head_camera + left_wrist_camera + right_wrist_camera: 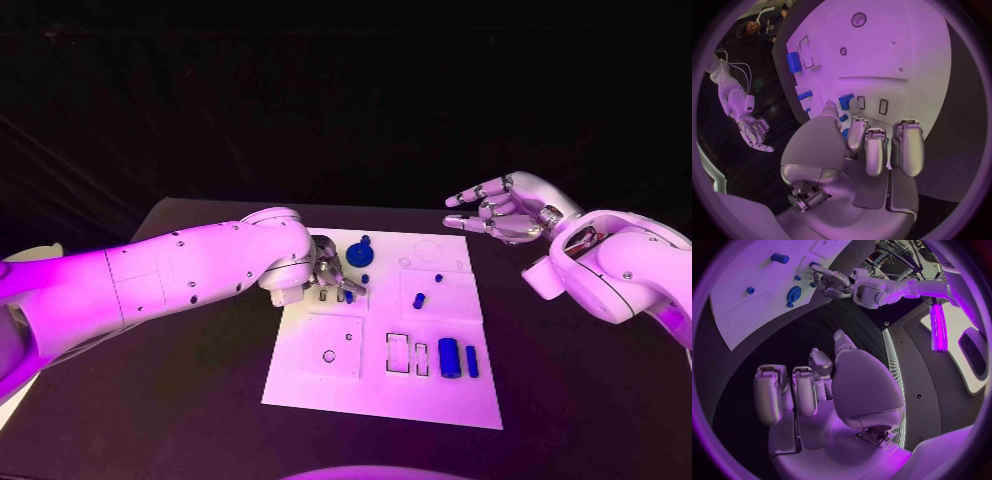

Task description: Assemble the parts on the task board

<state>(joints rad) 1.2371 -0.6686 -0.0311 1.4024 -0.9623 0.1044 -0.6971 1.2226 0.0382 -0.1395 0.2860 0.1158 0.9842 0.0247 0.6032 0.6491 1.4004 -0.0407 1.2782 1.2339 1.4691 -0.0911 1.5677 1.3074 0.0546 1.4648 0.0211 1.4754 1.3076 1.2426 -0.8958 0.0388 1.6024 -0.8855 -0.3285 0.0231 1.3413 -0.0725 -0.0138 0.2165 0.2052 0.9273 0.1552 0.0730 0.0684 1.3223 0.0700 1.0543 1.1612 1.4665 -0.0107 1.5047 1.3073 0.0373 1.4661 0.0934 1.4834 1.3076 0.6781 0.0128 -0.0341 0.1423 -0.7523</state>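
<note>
Blue part (348,296) just beside left hand (329,272) fingertips

Looking over my feeds, I honestly can't read any text anywhere. The task board (378,395) just has thin outlines of slots and circles drawn on it, no letters or numbers that I can make out. The arms and hands carry no legible labels or brand marks either. Nothing printed on the black table (159,400) as far as I can see.
</note>
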